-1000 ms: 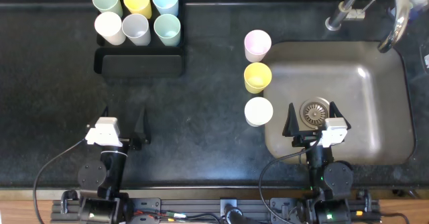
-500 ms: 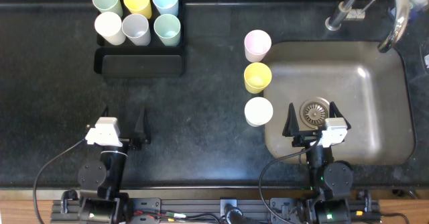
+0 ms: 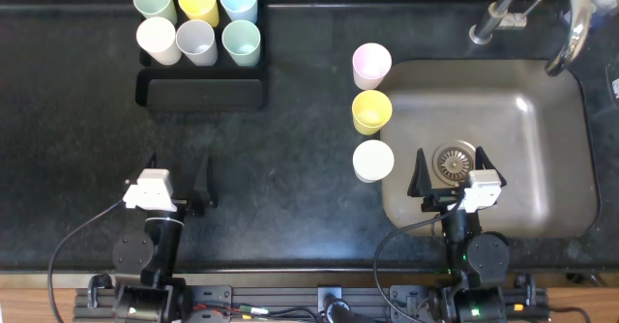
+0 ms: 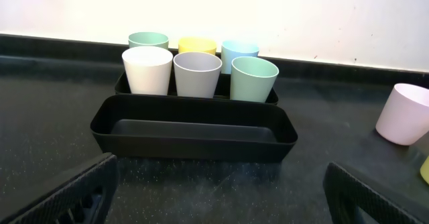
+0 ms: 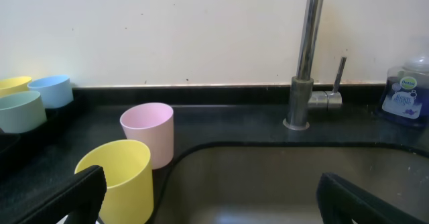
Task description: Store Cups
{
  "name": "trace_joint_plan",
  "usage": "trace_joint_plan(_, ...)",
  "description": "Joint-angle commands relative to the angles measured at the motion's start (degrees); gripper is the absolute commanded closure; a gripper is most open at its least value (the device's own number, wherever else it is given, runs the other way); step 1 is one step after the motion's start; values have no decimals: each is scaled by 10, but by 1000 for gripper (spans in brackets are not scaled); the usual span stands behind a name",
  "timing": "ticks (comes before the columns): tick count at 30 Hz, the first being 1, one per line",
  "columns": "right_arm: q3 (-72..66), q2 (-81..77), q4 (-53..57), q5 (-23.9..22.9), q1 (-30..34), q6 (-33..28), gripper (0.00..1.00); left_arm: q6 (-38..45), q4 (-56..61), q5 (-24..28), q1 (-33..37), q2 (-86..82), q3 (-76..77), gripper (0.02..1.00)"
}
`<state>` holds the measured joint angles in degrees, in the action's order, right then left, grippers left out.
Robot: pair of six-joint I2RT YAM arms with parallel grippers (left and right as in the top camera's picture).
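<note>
White cup (image 3: 372, 161) stands just left of the wide-open, empty right claw (image 3: 450, 164).

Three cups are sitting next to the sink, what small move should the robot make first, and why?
Probably ease the right gripper toward the white cup. It is the loose cup nearest that gripper, the gripper is open and holds nothing, and the front tray has room for it.

We are seeing a black left arm (image 3: 137, 253) and right arm (image 3: 481, 255), each wearing a white wrist block (image 3: 150, 190), ridged black fingers (image 4: 74, 190) and black cables (image 3: 64, 249).
</note>
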<state>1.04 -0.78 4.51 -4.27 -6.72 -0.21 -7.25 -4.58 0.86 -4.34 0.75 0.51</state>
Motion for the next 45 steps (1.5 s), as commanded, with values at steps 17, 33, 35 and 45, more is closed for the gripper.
trace_joint_plan(17, -8, 6, -4, 4, 3, 2, 3, -25, -196, 69, -6, 378, 448, 18)
trace_joint_plan(33, -8, 6, -4, 4, 3, 2, 5, -193, -698, -40, -229, 1026, 1233, 18)
trace_joint_plan(35, -8, 6, -3, 4, 3, 2, 3, -213, -727, -42, -253, 1095, 1303, 18)
trace_joint_plan(45, -8, 6, -4, 4, 3, 2, 5, -293, -809, -39, -306, 1355, 1573, 18)
